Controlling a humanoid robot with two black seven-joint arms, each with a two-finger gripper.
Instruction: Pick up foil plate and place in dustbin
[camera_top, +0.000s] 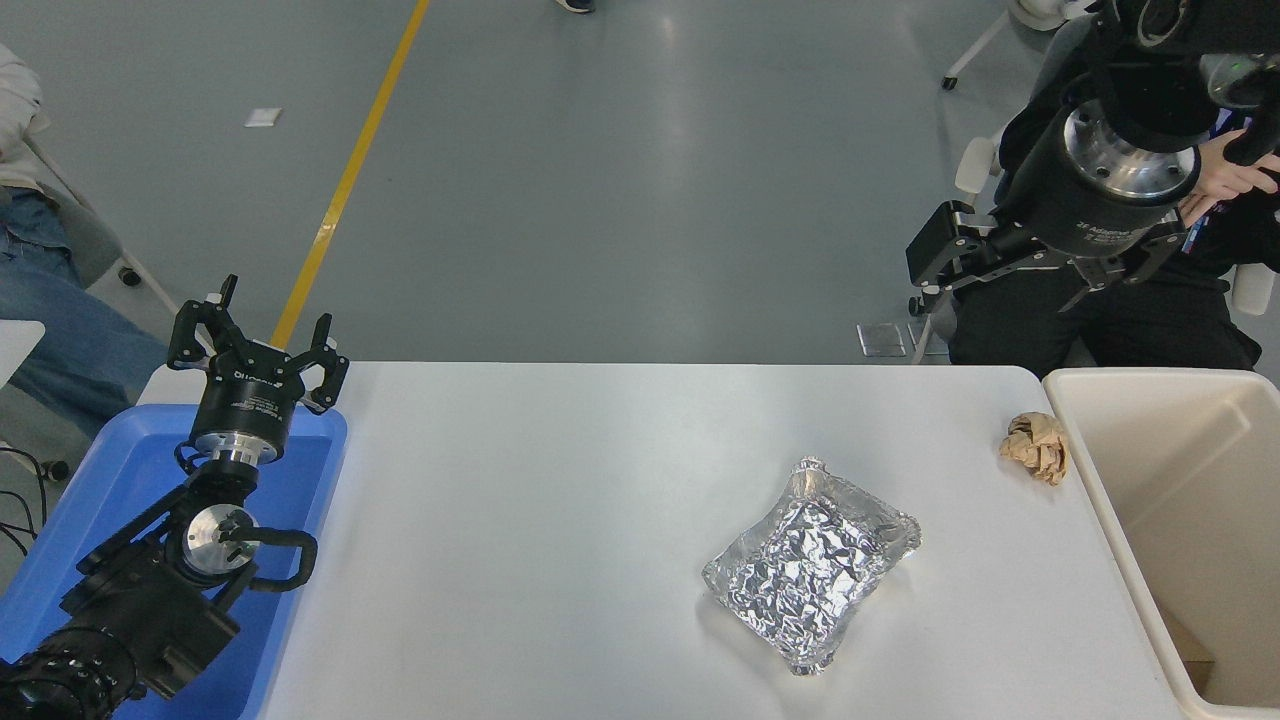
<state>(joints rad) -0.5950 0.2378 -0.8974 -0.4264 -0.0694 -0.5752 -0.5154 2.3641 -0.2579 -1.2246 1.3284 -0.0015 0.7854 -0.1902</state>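
The foil plate (812, 565), a shiny crinkled silver tray, lies flat on the white table (540, 520), right of centre and near the front. The cream dustbin (1105, 500) stands at the table's right edge, its deep inside open to view. My right gripper (1020, 285) hangs high at the upper right, beyond the table's far edge, well above and behind the plate; its fingers are spread open and hold nothing. My left gripper (258, 335) is parked open and empty at the lower left.
A small crumpled brown paper ball (1037, 447) lies next to the dustbin's left rim. A shallow blue tray (310, 470) sits under the left arm. A person in black (1150, 320) sits behind the right gripper; another person's leg (60, 340) is at the far left.
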